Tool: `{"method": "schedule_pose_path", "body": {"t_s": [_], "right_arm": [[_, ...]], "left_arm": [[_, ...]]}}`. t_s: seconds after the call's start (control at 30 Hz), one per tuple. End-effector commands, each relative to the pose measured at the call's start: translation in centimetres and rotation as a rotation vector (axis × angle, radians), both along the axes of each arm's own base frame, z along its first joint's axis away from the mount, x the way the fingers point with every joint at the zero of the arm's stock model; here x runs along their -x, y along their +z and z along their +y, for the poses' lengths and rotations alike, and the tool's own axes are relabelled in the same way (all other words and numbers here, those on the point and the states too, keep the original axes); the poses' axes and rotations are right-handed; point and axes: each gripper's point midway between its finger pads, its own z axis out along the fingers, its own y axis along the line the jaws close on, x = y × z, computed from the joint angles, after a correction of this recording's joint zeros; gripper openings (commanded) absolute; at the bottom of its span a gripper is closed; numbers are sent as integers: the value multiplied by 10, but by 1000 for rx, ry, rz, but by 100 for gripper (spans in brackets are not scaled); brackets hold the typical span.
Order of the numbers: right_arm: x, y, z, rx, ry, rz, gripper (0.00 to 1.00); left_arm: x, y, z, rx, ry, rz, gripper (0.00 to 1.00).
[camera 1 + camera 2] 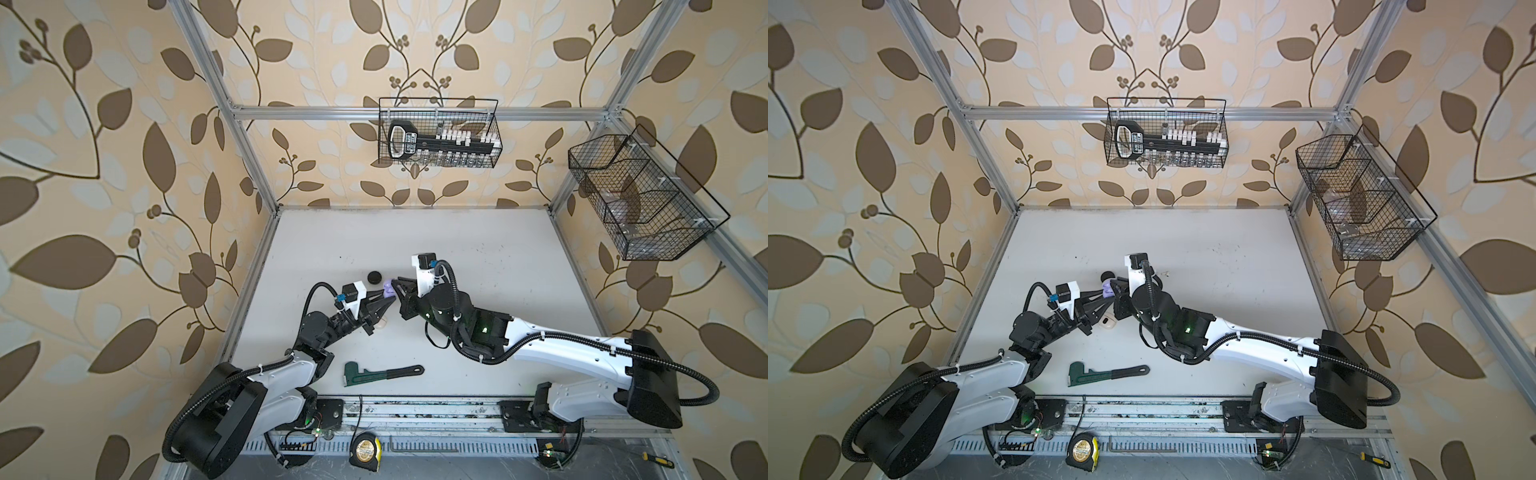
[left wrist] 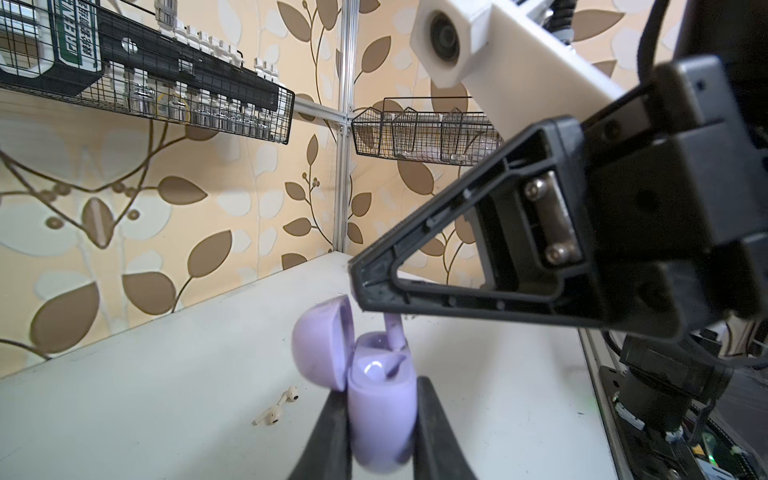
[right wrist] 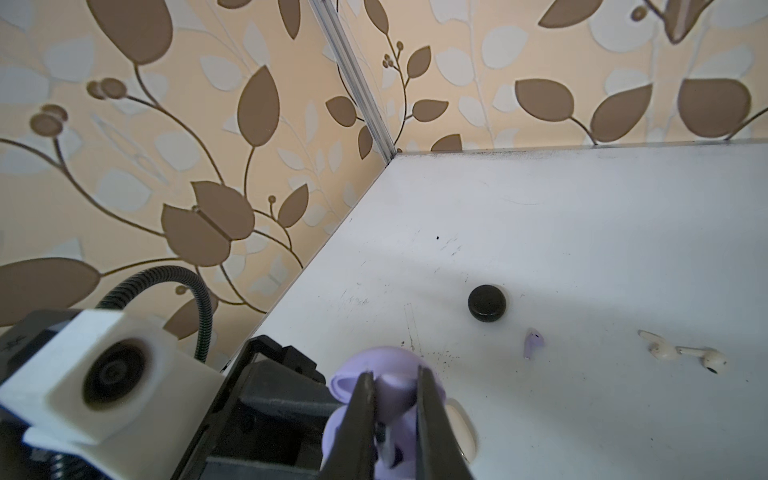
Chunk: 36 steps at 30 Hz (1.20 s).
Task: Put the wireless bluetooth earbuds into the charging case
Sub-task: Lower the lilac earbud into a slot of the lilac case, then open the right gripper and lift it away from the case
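pinching lilac plastic charging case (image 2: 384, 440) in left claw (image 2: 379, 417), tiny lilac stemmed earbud (image 2: 394, 334) in right claw (image 3: 395, 384) above. may jam if tilted.

A green pipe wrench (image 1: 386, 372) lies on the table (image 1: 498, 266) (tape measure (image 1: 365, 449) beyond its front edge).

a robot lab cell: aluminium frame (image 1: 332, 113), leaf-wallpaper panels (image 1: 104, 166), wire baskets (image 1: 436, 99), pipe wrench (image 1: 382, 372), tape measure (image 1: 365, 451).
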Motion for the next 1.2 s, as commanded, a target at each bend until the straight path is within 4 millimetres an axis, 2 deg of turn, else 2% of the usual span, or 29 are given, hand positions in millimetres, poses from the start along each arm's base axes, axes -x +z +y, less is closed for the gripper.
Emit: {"method": "schedule_pose_path", "body": {"t_s": [0.0, 0.57, 0.73, 0.83, 0.93, 1.17], "right_arm": [[-2, -11, 0, 33, -19, -1, 6], [10, -13, -3, -26, 11, 25, 6], [11, -12, -4, -29, 10, 28, 18], [11, -13, -4, -26, 8, 28, 21], [10, -11, -6, -25, 4, 24, 30], [10, 3, -17, -18, -20, -13, 34]], "left_arm": [[11, 27, 1, 47, -19, -110, 0], [11, 28, 2, 47, -16, -113, 0], [11, 28, 2, 46, -14, -113, 0], [11, 28, 2, 46, -15, -113, 0], [11, 28, 2, 46, -14, -116, 0], [11, 27, 2, 45, -15, -113, 0]]}}
